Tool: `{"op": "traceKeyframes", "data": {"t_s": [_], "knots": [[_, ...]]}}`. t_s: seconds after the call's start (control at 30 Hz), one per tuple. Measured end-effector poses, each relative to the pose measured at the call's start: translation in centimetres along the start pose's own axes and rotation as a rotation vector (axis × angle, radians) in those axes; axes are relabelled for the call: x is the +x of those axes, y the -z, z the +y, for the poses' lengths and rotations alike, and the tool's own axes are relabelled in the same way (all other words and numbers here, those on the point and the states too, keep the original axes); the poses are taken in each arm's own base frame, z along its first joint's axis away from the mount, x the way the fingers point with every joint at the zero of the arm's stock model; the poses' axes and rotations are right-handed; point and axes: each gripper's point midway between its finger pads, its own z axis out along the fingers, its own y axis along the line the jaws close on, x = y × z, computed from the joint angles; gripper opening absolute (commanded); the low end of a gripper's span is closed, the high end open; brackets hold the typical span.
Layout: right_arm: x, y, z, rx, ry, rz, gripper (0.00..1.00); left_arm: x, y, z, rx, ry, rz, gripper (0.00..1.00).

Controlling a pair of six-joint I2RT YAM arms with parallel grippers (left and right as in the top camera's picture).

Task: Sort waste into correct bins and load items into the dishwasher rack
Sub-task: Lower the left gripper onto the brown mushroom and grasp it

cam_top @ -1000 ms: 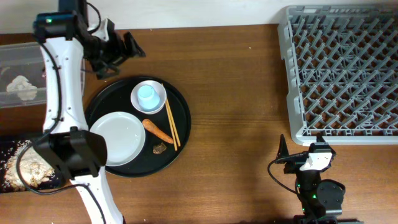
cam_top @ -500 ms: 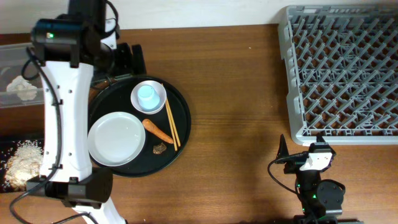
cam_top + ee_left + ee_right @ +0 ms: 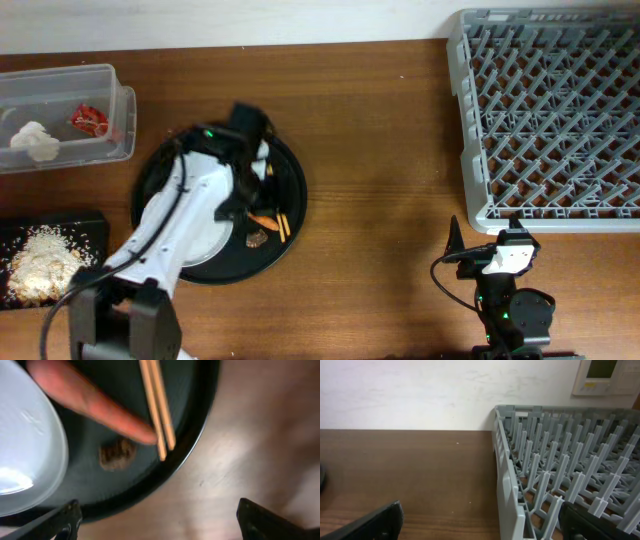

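1. Your left end effector [image 3: 157, 510] hangs low over the right side of the round black tray [image 3: 290, 180]. Its two fingers [image 3: 62, 519] are wide apart and hold nothing.
2. In the left wrist view you see the orange carrot piece [image 3: 90, 402], the small brown lump [image 3: 116, 453] and the two chopsticks [image 3: 157, 410], all on the tray. The chopsticks lie side by side, and their ends cross the thin tip of the carrot. The lump sits close to that tip.
3. The white plate [image 3: 22, 455] is on the left part of the tray, just beside the carrot. From above, your left arm [image 3: 190, 215] covers most of it.
4. The clear tub [image 3: 60, 72] sits at the far left of the counter [image 3: 380, 200]. The red-and-white wrapper [image 3: 88, 120] and the white tissue [image 3: 30, 140] lie inside it, a little apart.
5. The black box [image 3: 70, 217] is at the near left, in front of the tub. The pale rice flakes [image 3: 38, 265] are piled in it.
6. The grey dishwasher rack [image 3: 550, 110] stands at the far right, well apart from the tray.
7. Your right end effector [image 3: 479, 510] is near the front edge of the counter, by the rack's near left corner. Its fingers are spread apart, with nothing between them.
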Motion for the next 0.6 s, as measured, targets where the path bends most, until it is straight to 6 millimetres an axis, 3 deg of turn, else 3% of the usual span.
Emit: {"op": "traceKeyframes", "data": {"t_s": [0.1, 0.23, 0.33, 0.6], "knots": [[0.0, 0.0, 0.0, 0.0, -0.001, 0.0, 0.98, 1.1, -1.2, 1.3, -0.058, 0.005, 0.033, 0.8], [0.0, 0.0, 0.0, 0.0, 0.0, 0.0, 0.98, 0.7, -1.2, 2.1, -0.105, 0.006, 0.011, 0.74], [0.0, 0.0, 0.0, 0.0, 0.0, 0.0, 0.98, 0.2, -2.1, 2.4, -0.111, 0.003, -0.016, 0.73], [0.0, 0.0, 0.0, 0.0, 0.0, 0.0, 0.98, 0.9, -7.4, 3.7, -0.111, 0.0, -0.052, 0.73]]}}
